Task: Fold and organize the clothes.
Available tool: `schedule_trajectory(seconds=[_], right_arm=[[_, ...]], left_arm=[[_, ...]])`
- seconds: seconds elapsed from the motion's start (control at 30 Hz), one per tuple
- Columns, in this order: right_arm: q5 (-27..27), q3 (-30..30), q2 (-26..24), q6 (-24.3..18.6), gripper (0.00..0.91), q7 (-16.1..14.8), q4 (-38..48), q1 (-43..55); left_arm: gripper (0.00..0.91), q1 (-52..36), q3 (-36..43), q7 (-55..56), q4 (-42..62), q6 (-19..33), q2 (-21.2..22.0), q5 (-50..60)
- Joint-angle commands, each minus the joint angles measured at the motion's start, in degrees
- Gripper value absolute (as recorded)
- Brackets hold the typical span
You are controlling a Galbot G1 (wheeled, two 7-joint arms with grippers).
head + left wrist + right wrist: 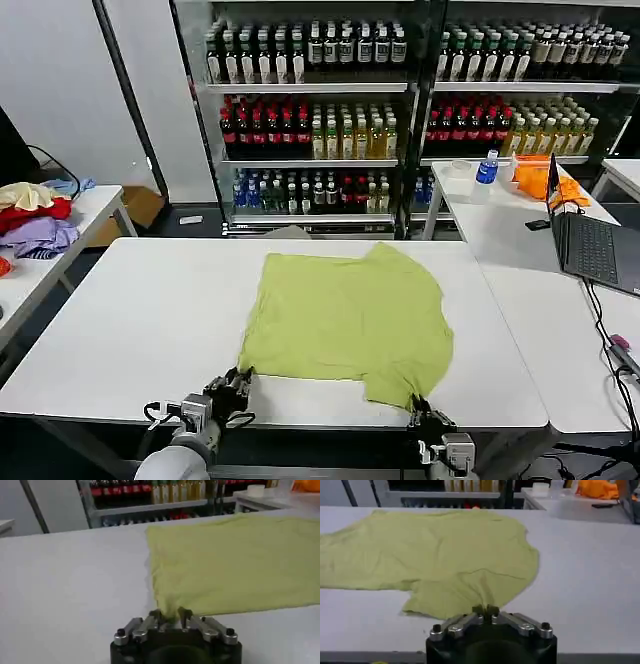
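T-shirt [345, 318] is lying spread flat on the white table [130, 330], near the table's front edge and roughly central. Its long axis is running from left to right; which end is the collar cannot be told. One sleeve [445, 597] is sticking out at the front right corner.

Left gripper [238, 383] is sitting at the shirt's front left corner. In the left wrist view its fingers [156, 616] are standing narrow, pinching that corner [167, 607] of cloth between them.

Right gripper [418, 410] is sitting at the front right corner. Its fingers [478, 611] are closed down on the sleeve hem; the cloth is puckering up from the tips. The rest of the shirt is lying beyond both sets of fingertips.
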State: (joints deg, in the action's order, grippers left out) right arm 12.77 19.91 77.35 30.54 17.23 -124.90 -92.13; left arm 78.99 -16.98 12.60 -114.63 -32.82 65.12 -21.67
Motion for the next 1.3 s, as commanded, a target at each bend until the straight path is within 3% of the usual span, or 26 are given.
schedule_trajectory(seconds=[0.03, 0.37, 0.6, 0.83, 1.3], right_arm=[[-0.07, 0.04, 0.11, -0.29, 0.000, -0.12, -2.55, -1.14], [-0.64, 3.04, -0.69, -0.72, 0.000, -1.01, -8.60, -4.48], [-1.68, 5.68, -2.07, -1.85, 0.000, -2.02, -10.78, -4.50], [-0.94, 6.64, -4.23, -3.12, 0.000, -2.68, -7.13, 0.56], [0.62, 0.63, -9.78, -5.16, 0.000, -2.93, 6.30, 20.24]], left_arm=[[0.071, 4.23, -1.30, -0.14, -7.63, -0.21, -0.57, -0.76], [0.071, 11.66, -4.59, -0.11, -17.88, -0.17, -1.25, -1.03], [0.081, 11.94, -6.05, -0.18, -20.13, -0.13, -2.30, -1.10], [0.081, 7.41, -5.33, -0.51, -16.33, 0.25, -4.44, -2.36], [0.081, -9.94, 1.77, -0.50, -0.64, 0.91, -4.50, -3.32]])
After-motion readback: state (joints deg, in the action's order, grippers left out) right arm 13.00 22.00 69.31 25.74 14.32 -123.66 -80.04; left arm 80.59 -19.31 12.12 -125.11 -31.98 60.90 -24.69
